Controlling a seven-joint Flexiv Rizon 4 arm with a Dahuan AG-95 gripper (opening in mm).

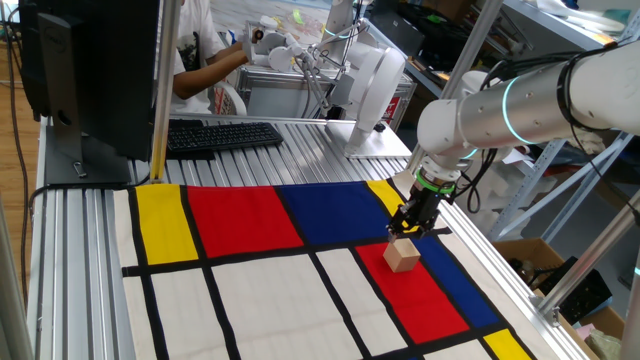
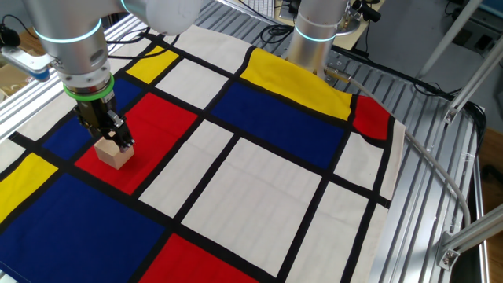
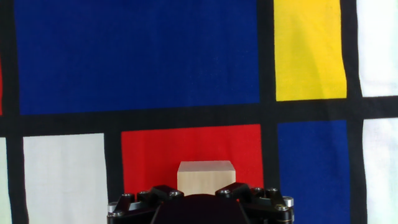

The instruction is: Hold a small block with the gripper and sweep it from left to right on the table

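Pincer (image 1: 407, 229) black, green ring above, on white arm; tips at top of small block (image 1: 403, 255), whether pinching it cannot tell. Block plain light-tan wooden cube, smooth faces, no marks, sits flat on red rectangle of tabletop (image 1: 250, 300) cloth, near right edge in one fixed view. Hand view: block (image 3: 206, 176) just beyond pincer (image 3: 200, 198), blue panel far side. Keyboard (image 1: 222, 135) far, off cloth.
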